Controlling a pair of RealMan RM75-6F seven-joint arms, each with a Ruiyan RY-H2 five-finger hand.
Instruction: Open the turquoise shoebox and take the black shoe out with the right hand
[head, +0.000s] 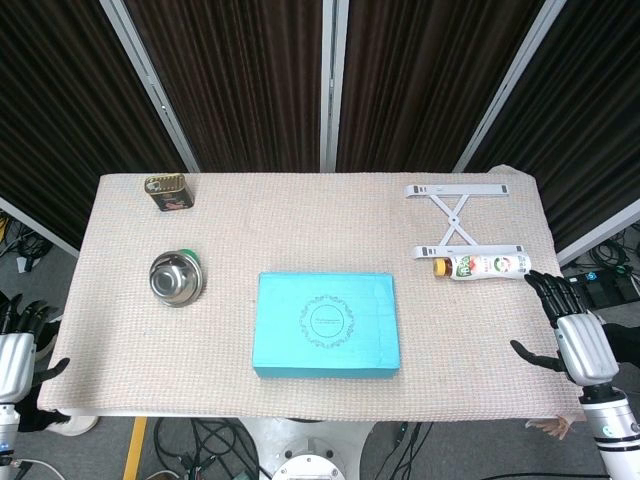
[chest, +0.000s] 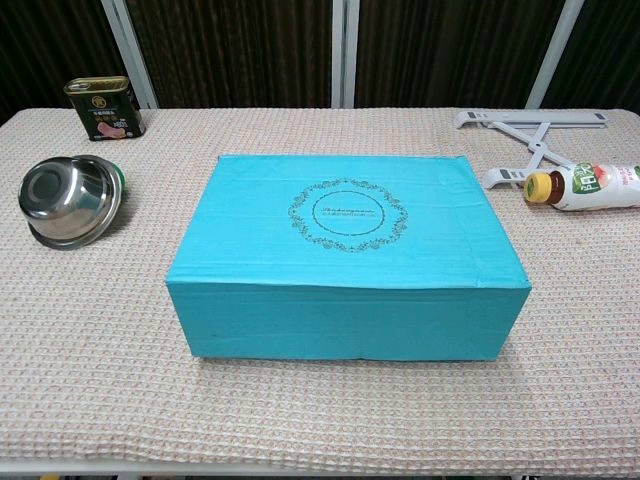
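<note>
Sat shut near the middle of the desk (head: 120, 330), toward its near edge: turquoise shoebox (head: 327, 324), lid down flat and bearing a round ornamental print on top. In the chest view, filled the centre of the frame, front wall facing the camera, lid seam closed along the top edge. Black shoe not to be seen, the box being closed.

Hung beyond the desk's right near corner, well apart from the shoebox and to its right: right hand (head: 575, 335). Held nothing; fingers apart and pointed up toward the far side, thumb stuck out sideways toward the desk, palm casing turned upward to the head camera. Fingertips lay just short of the bottle (head: 485, 266), not touching it. Did not show in the chest view.

Hovered off the desk's left near corner, also well apart from the shoebox: left hand (head: 15, 345). Only partly in frame at the picture's edge; empty, dark fingers spread and pointing up, thumb out toward the desk.

Lay on its side close to the right edge: the bottle, yellow cap toward the shoebox, touching or overlapping the white folding stand (head: 462, 215) behind it. Rested upside down near the left edge: steel bowl (head: 177, 277). Stood at the far left corner: small tin (head: 168, 192) with a dark label
</note>
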